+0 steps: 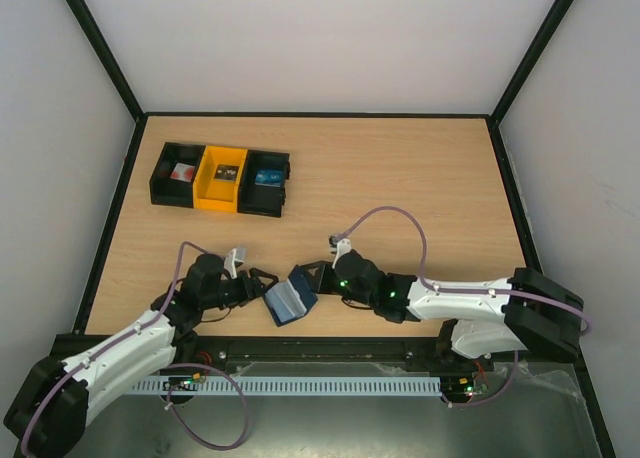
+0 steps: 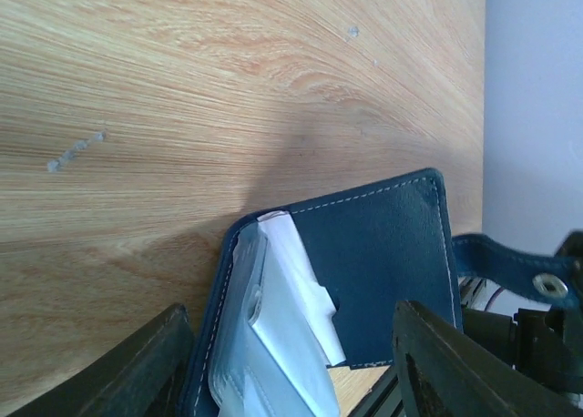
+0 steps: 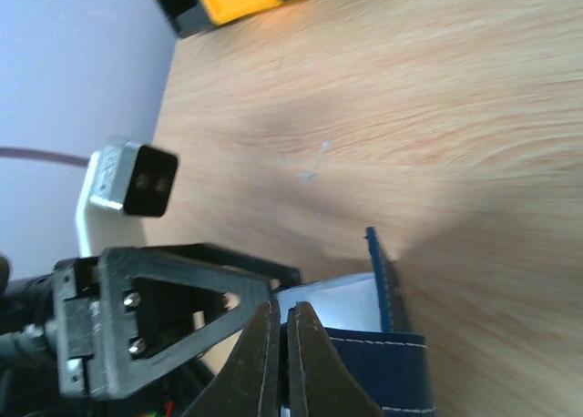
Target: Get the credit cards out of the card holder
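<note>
The dark navy card holder point(image 1: 290, 300) lies open between my two grippers near the table's front edge. In the left wrist view its flap point(image 2: 383, 253) stands up, and pale cards in clear sleeves point(image 2: 282, 335) show inside; their colours are unclear. My left gripper point(image 1: 266, 286) is open, and its fingers point(image 2: 137, 371) straddle the card-bearing half point(image 2: 290, 312). My right gripper point(image 1: 312, 276) is shut on the card holder's snap tab, jaws almost together point(image 3: 281, 308). A pale card point(image 3: 337, 299) shows behind them. The snap tab point(image 2: 547, 285) sticks out to the right.
Three joined bins stand at the back left: black point(image 1: 176, 173), yellow point(image 1: 222, 177) and black point(image 1: 267, 182). Each holds a small flat thing, the last one bluish. The left gripper's finger point(image 3: 155, 317) and wrist camera point(image 3: 127, 180) are close to my right jaws.
</note>
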Available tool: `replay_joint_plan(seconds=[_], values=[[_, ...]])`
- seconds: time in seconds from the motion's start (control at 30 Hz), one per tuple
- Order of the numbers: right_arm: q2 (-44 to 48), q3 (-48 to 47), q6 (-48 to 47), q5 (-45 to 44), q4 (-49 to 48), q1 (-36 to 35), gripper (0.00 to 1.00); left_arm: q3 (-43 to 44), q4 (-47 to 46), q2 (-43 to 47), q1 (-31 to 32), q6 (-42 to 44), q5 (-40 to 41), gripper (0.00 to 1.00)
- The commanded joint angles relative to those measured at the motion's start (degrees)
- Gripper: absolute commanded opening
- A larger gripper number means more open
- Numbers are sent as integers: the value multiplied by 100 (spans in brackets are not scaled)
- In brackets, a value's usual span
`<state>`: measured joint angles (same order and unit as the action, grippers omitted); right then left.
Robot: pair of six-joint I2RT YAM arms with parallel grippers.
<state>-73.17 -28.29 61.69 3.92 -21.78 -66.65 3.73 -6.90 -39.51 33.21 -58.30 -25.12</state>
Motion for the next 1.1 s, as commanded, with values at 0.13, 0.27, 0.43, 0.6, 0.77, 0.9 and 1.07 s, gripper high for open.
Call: replay_joint_plan(seconds=[0.13,0.27,0.43,0.6,0.77,0.9,1.07], values=[[394,529,-68,-672,619,189,2,-190,-314,-220,13,-35,17,54],[378,654,-33,-769,616,213,2,-231,-439,-386,10,-40,-4,51],[336,907,95,-955,500,222,2,-259,-644,-470,17,-94,-130,44],[301,1004,150,-1108,539,223,2,-457,-1175,-436,14,-358,-350,34],[367,978,88,-1292,739,223,2,-545,-1360,-416,18,-410,-399,17],[390,695,-72,-1205,1129,217,12,-527,-1407,-417,18,-400,-454,3],[522,74,-379,-1104,1918,223,35,-524,-1469,-414,18,-415,-448,3]])
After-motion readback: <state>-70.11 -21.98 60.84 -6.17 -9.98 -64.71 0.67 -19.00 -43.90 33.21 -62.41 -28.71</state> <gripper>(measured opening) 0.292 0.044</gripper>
